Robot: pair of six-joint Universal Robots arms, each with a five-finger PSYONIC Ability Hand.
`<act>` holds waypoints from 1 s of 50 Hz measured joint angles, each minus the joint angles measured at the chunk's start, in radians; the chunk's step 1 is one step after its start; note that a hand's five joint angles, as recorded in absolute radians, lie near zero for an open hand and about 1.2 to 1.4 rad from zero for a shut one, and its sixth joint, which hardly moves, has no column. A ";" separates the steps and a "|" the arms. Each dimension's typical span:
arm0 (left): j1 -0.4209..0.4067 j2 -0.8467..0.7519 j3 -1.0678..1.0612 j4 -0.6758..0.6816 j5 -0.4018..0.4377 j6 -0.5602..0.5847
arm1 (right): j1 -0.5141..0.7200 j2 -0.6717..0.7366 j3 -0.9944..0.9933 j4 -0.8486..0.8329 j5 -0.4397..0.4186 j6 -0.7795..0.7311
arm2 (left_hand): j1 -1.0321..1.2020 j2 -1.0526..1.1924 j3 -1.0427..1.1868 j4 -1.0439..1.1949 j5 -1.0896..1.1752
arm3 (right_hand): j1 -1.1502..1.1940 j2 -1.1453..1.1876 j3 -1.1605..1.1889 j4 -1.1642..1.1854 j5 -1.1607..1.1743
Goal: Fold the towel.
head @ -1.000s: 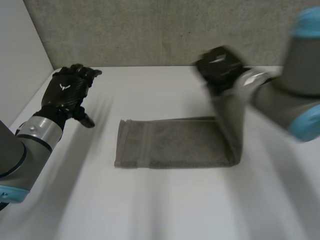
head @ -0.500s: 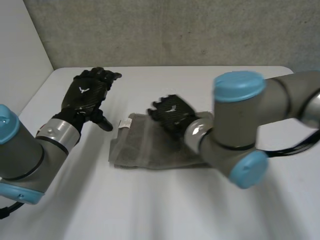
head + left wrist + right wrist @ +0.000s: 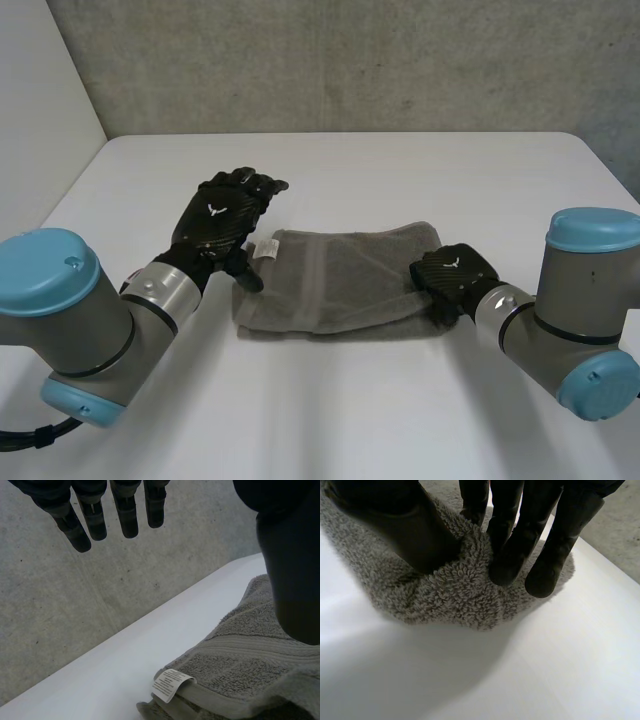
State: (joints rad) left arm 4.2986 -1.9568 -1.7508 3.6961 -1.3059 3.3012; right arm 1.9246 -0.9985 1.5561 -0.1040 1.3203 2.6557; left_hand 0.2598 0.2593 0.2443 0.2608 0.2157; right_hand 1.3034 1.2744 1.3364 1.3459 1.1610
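Hanging over the left end of the towel (image 3: 340,285), the left hand (image 3: 218,222) has its fingers (image 3: 127,517) straight and spread, holding nothing, its thumb near the white label (image 3: 266,246); the grey towel lies folded in the middle of the white table (image 3: 420,170); at its right end the right hand (image 3: 452,275) pinches a bunched edge between thumb and fingers (image 3: 507,555).

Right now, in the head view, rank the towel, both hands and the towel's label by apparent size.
Largest to smallest:
1. grey towel
2. left hand, fingers straight
3. right hand, curled on the towel's end, so it looks smaller
4. white label
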 measured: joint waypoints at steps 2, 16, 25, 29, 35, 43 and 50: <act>0.001 0.002 -0.001 -0.001 -0.001 0.000 | -0.004 -0.009 0.004 -0.001 0.007 -0.011 | 0.000 0.000 0.000 0.000 0.000 | 0.000 0.000 0.000 0.000 0.000; 0.004 0.046 0.004 -0.013 -0.027 -0.007 | -0.060 -0.122 -0.003 0.254 0.091 -0.429 | 0.000 0.000 0.000 0.000 0.000 | 0.000 0.015 0.000 0.001 0.000; 0.002 0.061 0.004 -0.013 -0.028 -0.008 | -0.136 -0.157 0.002 0.315 0.114 -0.484 | 0.000 0.000 0.000 0.000 0.000 | 0.007 0.015 0.000 0.001 0.000; 0.001 0.062 0.008 -0.012 -0.028 -0.008 | -0.142 -0.187 -0.018 0.288 0.110 -0.478 | 0.000 0.000 0.000 0.000 0.000 | 0.010 0.015 0.000 0.001 0.000; 0.000 0.065 0.014 -0.012 -0.033 -0.008 | -0.020 -0.207 -0.068 0.185 0.070 -0.454 | 0.000 0.000 0.000 0.000 0.000 | 0.019 0.029 0.000 0.001 0.000; -0.008 0.071 0.015 -0.013 -0.056 -0.008 | 0.249 -0.174 -0.044 0.041 -0.126 -0.438 | 0.000 0.000 0.000 0.000 0.000 | 0.019 0.039 0.000 0.001 0.000; -0.018 0.072 0.015 -0.013 -0.062 -0.008 | 0.307 -0.146 -0.011 0.030 -0.190 -0.383 | 0.000 0.000 0.000 0.000 0.000 | -0.907 -0.903 -0.922 -0.929 -0.953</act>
State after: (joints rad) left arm 4.2803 -1.8851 -1.7359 3.6830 -1.3676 3.2930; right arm 2.2321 -1.1449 1.5455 -0.0738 1.1304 2.2730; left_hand 0.2597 0.2593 0.2442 0.2608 0.2157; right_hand 0.3961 0.3719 0.4146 0.4171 0.2079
